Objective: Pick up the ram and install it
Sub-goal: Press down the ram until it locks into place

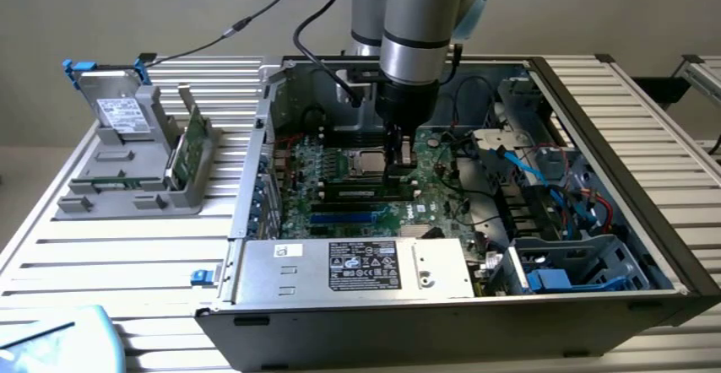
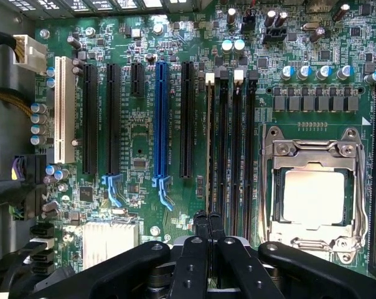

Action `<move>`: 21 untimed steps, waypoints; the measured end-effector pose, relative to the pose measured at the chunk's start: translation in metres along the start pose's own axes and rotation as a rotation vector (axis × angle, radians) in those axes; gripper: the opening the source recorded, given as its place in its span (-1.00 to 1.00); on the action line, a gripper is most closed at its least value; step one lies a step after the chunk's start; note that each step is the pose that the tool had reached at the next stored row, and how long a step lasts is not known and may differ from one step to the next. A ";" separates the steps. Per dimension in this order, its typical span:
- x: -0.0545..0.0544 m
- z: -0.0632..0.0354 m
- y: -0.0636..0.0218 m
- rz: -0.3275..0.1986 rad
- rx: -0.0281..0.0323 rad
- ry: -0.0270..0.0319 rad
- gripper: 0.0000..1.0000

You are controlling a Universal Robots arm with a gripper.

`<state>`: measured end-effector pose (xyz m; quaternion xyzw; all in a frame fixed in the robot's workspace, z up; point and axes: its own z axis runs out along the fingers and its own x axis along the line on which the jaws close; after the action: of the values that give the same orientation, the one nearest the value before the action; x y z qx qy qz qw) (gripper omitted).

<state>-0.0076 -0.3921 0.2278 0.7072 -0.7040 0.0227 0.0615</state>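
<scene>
The ram (image 2: 210, 143) stands edge-on in a long black memory slot on the green motherboard (image 2: 138, 131), with a white latch at its far end. My gripper (image 2: 208, 218) is shut, its two dark fingertips pressed together right over the near end of the ram's top edge. They do not pinch the ram; whether they rest on it I cannot tell. In the exterior view the gripper (image 1: 397, 164) reaches straight down into the open computer case, onto the memory slots beside the processor socket (image 1: 363, 164).
The processor socket (image 2: 312, 196) lies close beside the slots. A blue expansion slot (image 2: 161, 118) and black ones lie on the other side. The power supply (image 1: 355, 267), loose cables (image 1: 541, 170) and case walls hem the arm in. A grey holder (image 1: 135, 166) stands outside the case.
</scene>
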 end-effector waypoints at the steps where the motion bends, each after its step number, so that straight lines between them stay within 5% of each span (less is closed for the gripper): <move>1: 0.000 0.0001 0.0000 0.000 -0.0001 0.0002 -0.79; 21: 0.000 0.0017 -0.0001 0.000 0.0001 -0.0003 -0.79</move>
<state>-0.0077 -0.3920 0.2260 0.7072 -0.7040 0.0226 0.0614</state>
